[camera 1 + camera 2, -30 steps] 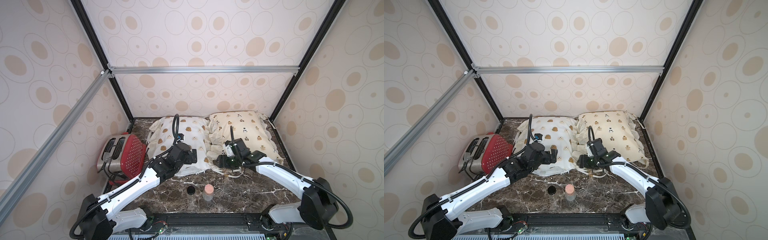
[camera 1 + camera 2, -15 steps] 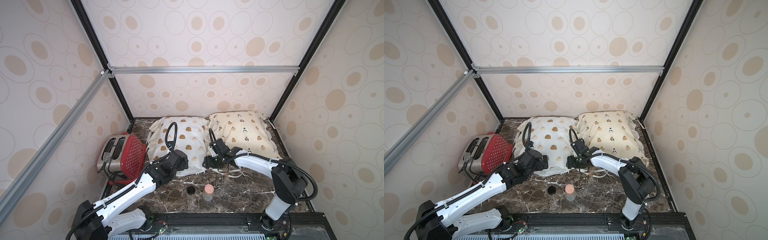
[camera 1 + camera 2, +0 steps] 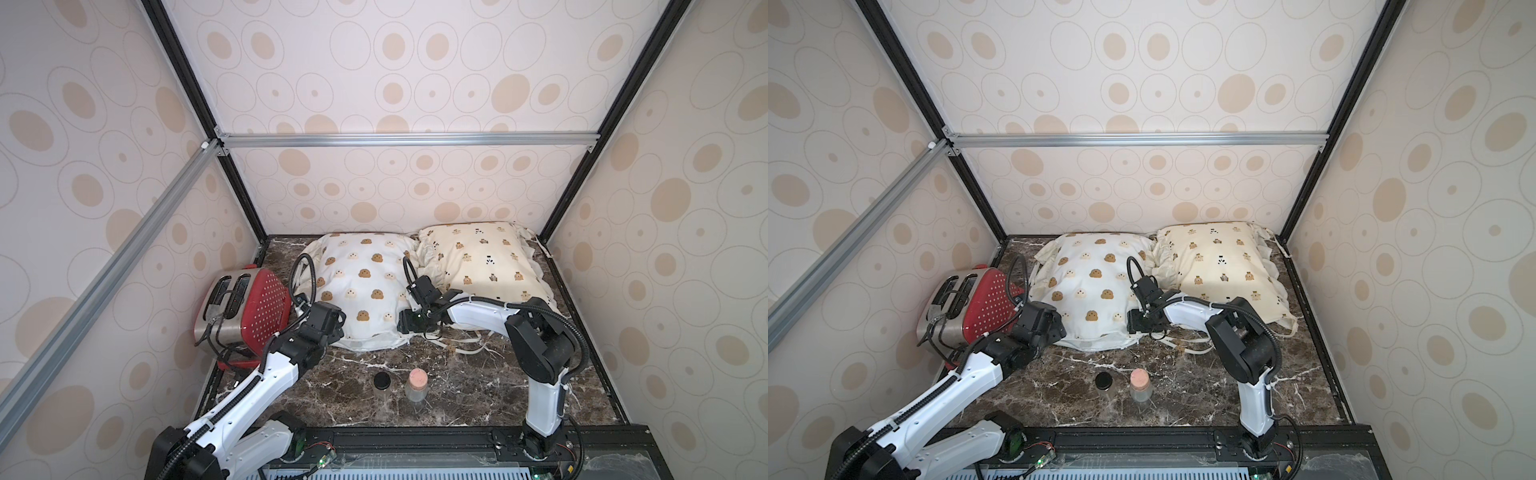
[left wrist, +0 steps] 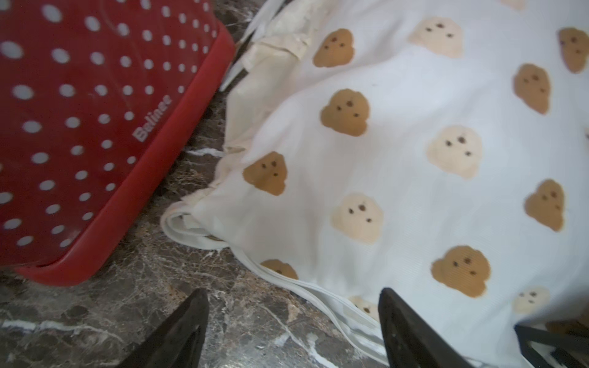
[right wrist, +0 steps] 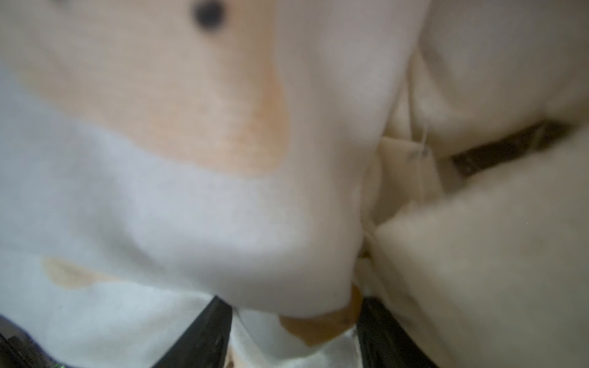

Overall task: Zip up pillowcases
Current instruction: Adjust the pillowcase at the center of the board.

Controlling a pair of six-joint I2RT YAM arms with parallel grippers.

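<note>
Both arms have converged on the blob-print pillowcase (image 3: 365, 286), seemingly for zipping: left gripper (image 4: 291, 291) spread, right gripper (image 5: 291, 301) with clamp unclear.

Soft, diffuse light is falling from overhead in both top views, leaving the patterned walls (image 3: 415, 62) bright and free of glare. The dark marble tabletop (image 3: 457, 374) is soaking up most of it. The cream pillowcase (image 3: 482, 262), at 1 o'clock on the table, is catching the brightest patch. The white pillowcase (image 3: 365, 291), at 12 o'clock, is dimming toward its near hem, where a faint, soft-edged shadow is gathering. Wide-angle stretch is splaying the black frame posts (image 3: 199, 124) outward toward the upper corners. In the left wrist view the white pillowcase is showing crisply, while the red toaster (image 4: 79, 127) is smearing slightly. The right wrist view is running badly out of focus, with fabric sitting too close to the lens.
</note>
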